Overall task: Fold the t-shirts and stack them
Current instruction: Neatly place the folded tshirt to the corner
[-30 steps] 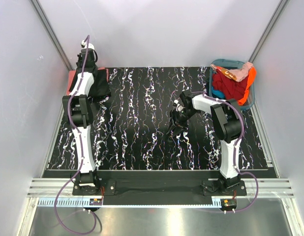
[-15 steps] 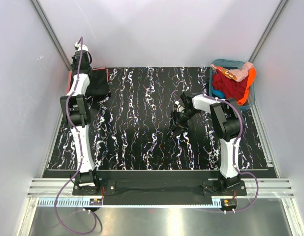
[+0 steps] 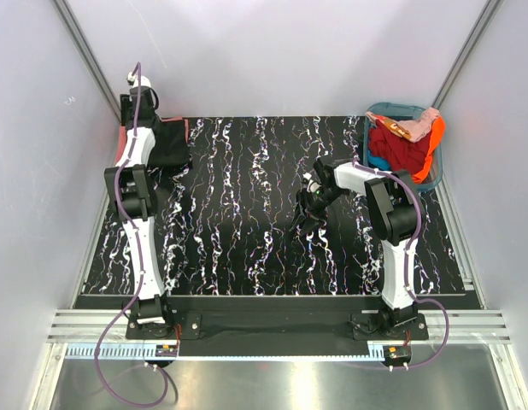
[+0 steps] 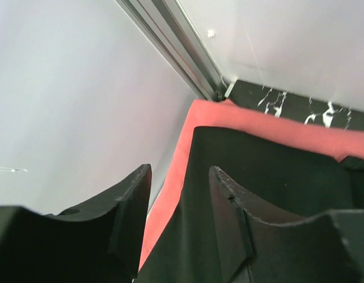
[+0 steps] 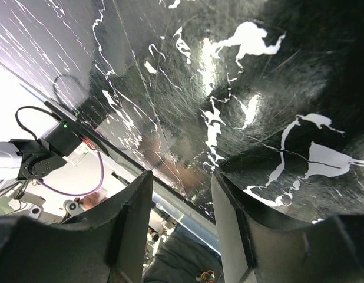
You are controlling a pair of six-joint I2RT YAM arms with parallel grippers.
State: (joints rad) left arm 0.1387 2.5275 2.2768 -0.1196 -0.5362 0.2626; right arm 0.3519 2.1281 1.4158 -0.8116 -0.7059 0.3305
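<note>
White walls point(image 3: 272, 51) enclose a black, white-veined marble tabletop point(image 3: 247, 248). A teal plastic basket point(image 3: 392, 109) heaped with cloth stands at its far-right corner. In the far-left corner the folded black t-shirt point(image 3: 172, 143) lies on the coral-pink t-shirt point(image 3: 186, 128), edges square to the walls; its long axis is unclear. The left claw point(image 4: 179, 177) hovers above them, fingers apart and empty. The right claw point(image 5: 182, 180), mid-tabletop, is likewise apart.

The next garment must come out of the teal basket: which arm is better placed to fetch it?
Right, probably. The right gripper is open, empty, mid-table, nearer the teal basket. The left gripper is at the opposite far corner, over the black t-shirt stacked on the coral-pink t-shirt.
</note>
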